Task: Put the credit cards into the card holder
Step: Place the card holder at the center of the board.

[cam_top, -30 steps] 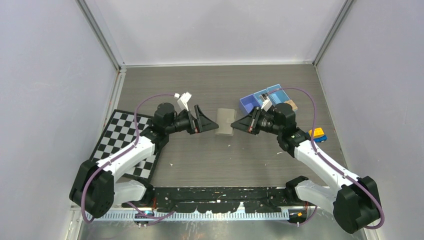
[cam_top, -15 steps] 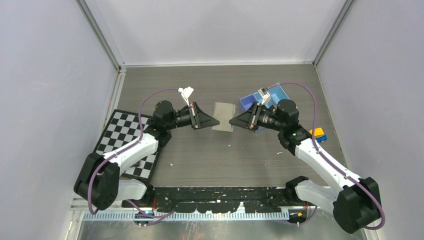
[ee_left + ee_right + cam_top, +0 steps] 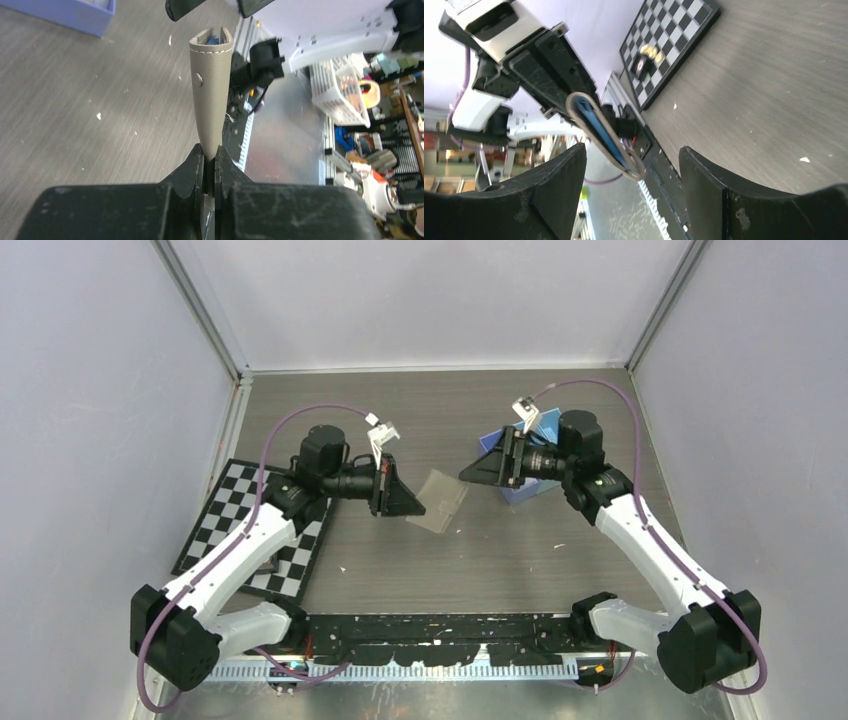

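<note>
The card holder [image 3: 437, 502], a grey-taupe wallet with a snap stud, hangs tilted above the table centre. My left gripper [image 3: 412, 508] is shut on its left end. In the left wrist view the card holder [image 3: 211, 90] sticks straight out from the left gripper [image 3: 210, 155], folded, with blue lining at its far end. My right gripper [image 3: 468, 475] stands open just right of it. In the right wrist view the card holder [image 3: 604, 135] shows edge-on, its end between the spread fingers of the right gripper [image 3: 631, 149] without touching them. No credit cards are in view.
A blue compartment tray [image 3: 522, 490] sits at the back right, mostly hidden under my right arm; its corner shows as the blue tray [image 3: 65, 12]. A checkerboard mat [image 3: 250, 530] lies at the left, with a small dark and yellow object [image 3: 646, 55] on it.
The left gripper closed on the card holder and took it in mid-air from the right gripper. The right gripper opened, let go of it and rose a little.
</note>
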Tool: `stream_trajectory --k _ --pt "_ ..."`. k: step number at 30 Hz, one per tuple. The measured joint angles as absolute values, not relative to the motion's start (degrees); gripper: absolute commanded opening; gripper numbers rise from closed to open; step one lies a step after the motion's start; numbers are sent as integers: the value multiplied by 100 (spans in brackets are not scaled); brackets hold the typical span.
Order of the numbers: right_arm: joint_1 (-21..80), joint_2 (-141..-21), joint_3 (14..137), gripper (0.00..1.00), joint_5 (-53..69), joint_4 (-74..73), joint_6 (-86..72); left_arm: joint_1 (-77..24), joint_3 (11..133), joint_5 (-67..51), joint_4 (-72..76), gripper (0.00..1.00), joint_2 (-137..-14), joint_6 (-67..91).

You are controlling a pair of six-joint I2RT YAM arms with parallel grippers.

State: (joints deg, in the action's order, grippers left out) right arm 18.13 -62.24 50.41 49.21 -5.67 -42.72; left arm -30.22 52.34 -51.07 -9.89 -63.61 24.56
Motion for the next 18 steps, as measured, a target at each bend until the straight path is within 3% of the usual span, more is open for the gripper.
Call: stream_trajectory --k 3,12,15,16,18 --pt "2187 -6479 5356 65 5063 -1002 -3909 -3107 5271 -5238 -1535 0 -6449 2016" --pt "3085 -7249 5905 25 5124 -1822 -3116 -3240 5325 -5367 -2383 0 -6711 1413" --pt "3133 -7380 5948 3 5155 -1887 -3041 -3240 5325 -5315 -2515 1 -6711 1341" --pt "3151 -7391 5968 1 5162 -1894 -3013 -3240 5325 -5288 -2556 9 -6709 1313" --pt "3173 -7391 5990 1 5133 -1920 -2952 -3240 5334 -5231 -2606 36 -6698 1278"
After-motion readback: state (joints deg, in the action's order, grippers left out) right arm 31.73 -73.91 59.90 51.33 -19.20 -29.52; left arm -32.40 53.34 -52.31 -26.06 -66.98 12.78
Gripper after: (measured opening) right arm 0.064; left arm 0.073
